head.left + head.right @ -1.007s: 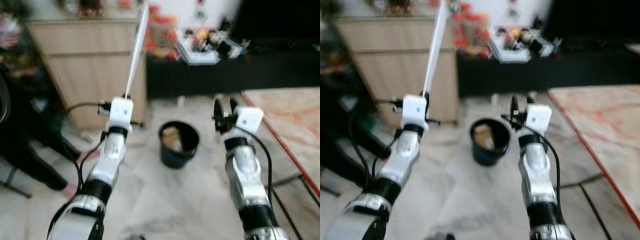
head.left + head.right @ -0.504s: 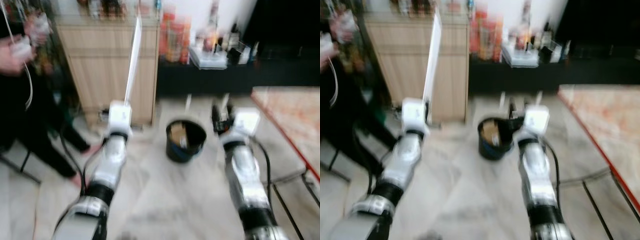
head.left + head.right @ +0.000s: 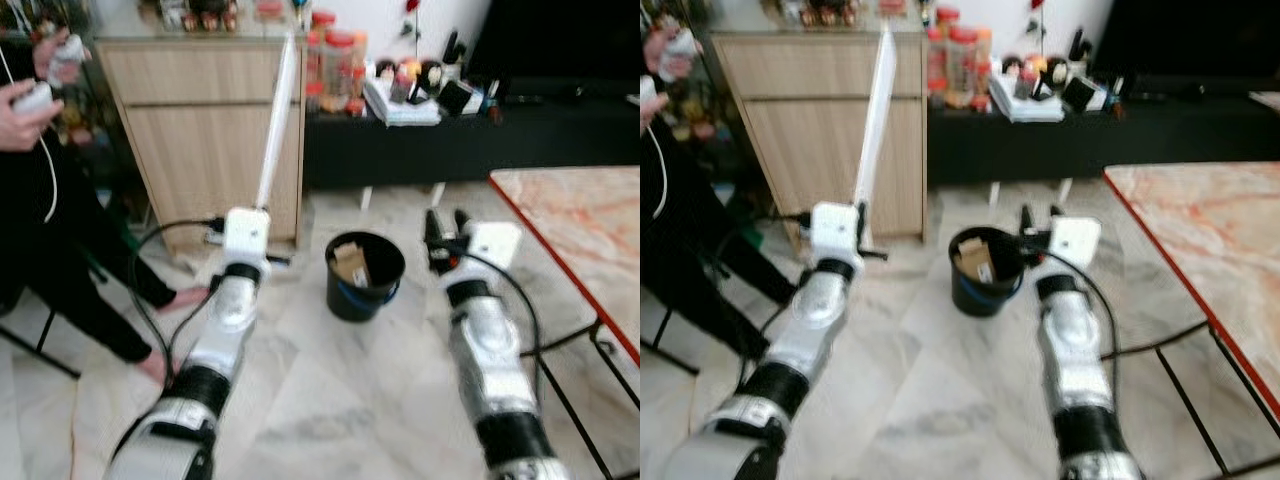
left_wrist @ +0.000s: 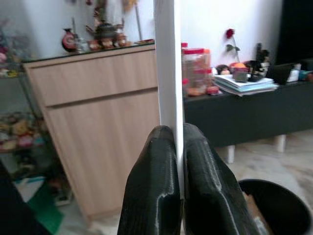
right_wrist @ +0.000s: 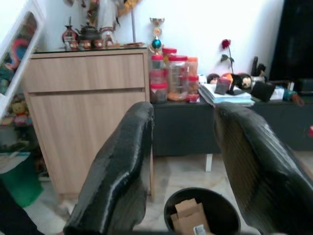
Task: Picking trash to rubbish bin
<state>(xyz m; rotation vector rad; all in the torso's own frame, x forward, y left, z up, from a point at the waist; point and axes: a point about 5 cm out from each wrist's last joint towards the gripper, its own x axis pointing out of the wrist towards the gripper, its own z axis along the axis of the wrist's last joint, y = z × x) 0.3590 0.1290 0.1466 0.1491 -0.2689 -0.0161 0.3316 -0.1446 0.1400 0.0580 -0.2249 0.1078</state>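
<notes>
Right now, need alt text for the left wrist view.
The left end effector is shut on a long flat white strip that rises up the frame. Behind stand a wooden cabinet and a dark low shelf, with the black bin on the floor below.

A wooden cabinet [image 3: 210, 120] stands by the wall, with small things on top. Next to it is a low black shelf [image 3: 470, 140]. It holds jars with red lids [image 3: 335, 60], a stack of books [image 3: 402, 103] and a red rose [image 4: 230, 33]. A table with a red edge [image 3: 580, 230] stands on the right. A person in black [image 3: 40, 230] sits on the left.
</notes>
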